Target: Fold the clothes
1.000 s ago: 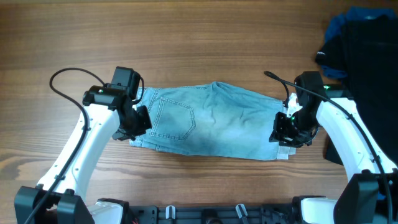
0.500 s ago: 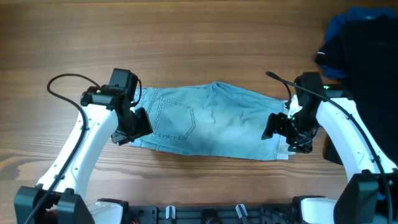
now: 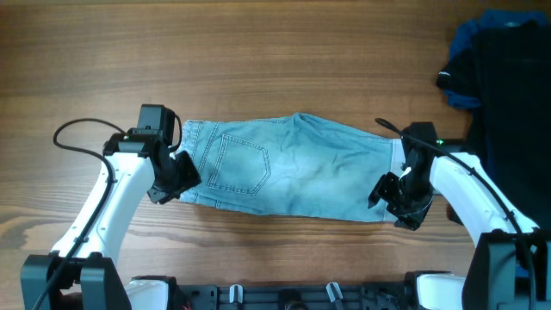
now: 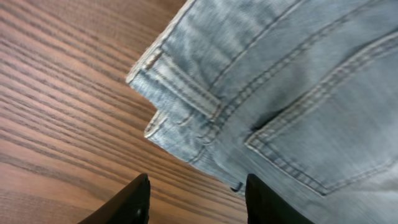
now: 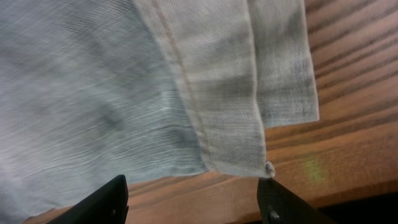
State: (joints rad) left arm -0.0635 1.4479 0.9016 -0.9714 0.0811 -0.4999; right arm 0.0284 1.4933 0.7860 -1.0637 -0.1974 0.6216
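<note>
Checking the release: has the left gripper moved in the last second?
Yes. The left gripper has backed outward, away from the back pocket of the denim shorts, and now sits open just past their edge over the table.

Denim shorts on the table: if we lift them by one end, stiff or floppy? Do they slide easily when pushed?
Likely floppy: the shorts lie flat with soft wrinkles, so a lifted end should drape. The stitched hem and pocket seams look thicker, probably a firmer pinch. Pushed, they would more likely bunch than slide on the wood table.
</note>
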